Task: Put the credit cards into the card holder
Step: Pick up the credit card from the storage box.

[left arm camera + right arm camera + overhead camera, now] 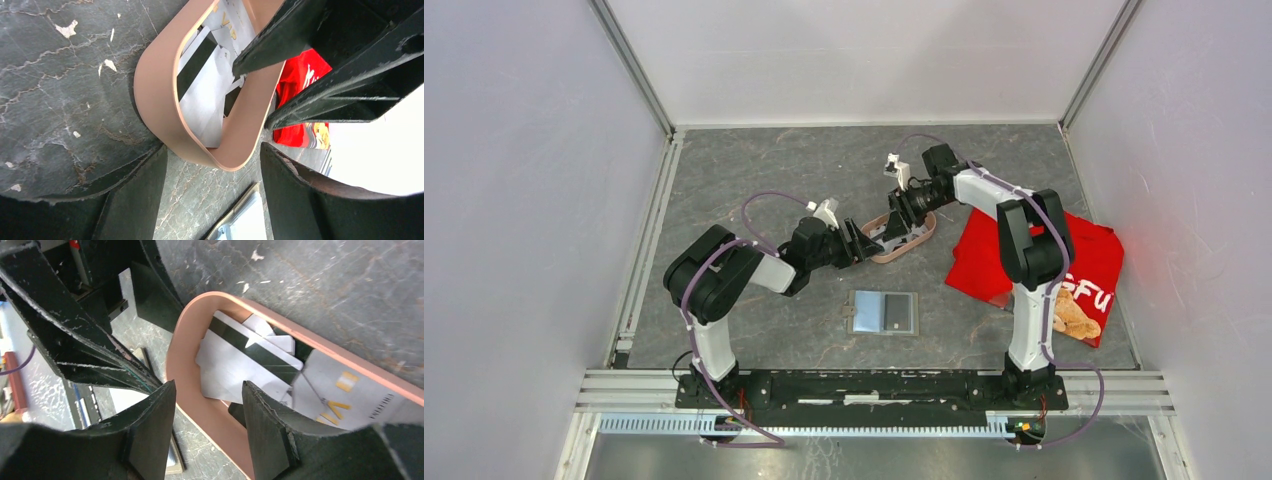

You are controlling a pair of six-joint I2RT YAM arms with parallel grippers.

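The credit cards (pixel 240 365) lie in a loose pile, whitish with dark stripes, inside a pink oval tray (pixel 921 238). The same cards (pixel 207 97) show in the left wrist view. The card holder (pixel 884 312) lies unfolded and flat on the table, nearer than the tray. My left gripper (pixel 864 243) is open at the tray's left end (pixel 155 100), its gap (pixel 215 185) just short of the rim. My right gripper (pixel 902 215) is open over the tray (pixel 185 340), straddling its wall (pixel 207 410), one finger above the cards and one outside. Neither holds anything.
A red cloth with a printed bear (pixel 1034 265) lies right of the tray, under the right arm. White walls close in the grey marbled table on three sides. A metal rail (pixel 874 385) runs along the near edge. The two grippers stand close together.
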